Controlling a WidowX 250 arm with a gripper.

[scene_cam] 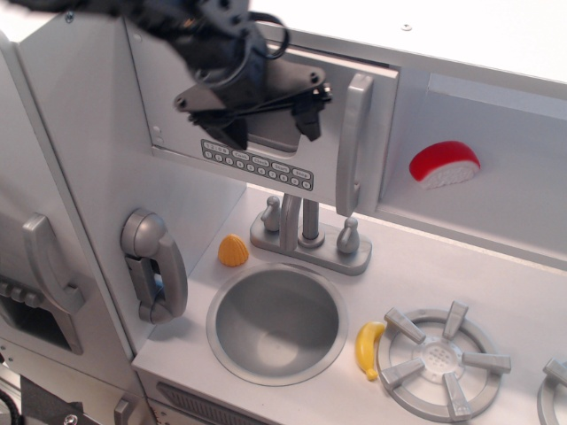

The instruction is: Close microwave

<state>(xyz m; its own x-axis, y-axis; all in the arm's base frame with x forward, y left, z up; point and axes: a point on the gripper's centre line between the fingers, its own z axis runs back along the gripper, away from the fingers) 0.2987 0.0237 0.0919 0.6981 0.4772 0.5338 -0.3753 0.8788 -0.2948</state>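
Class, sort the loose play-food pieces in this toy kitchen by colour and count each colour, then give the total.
Yellow: 1, the banana by the burner
Orange: 1, the small ridged piece left of the faucet
Red and white: 1, the piece on the shelf
Total: 3

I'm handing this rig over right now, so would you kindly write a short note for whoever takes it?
Gripper: open, empty, held in front of the microwave door window, somewhat motion-blurred.
Microwave: door looks flush with the cabinet front, silver handle at its right edge.
Done: door appears shut.
Left: confirm it is fully seated, then back the arm clear. Faucet and sink below are unaffected.
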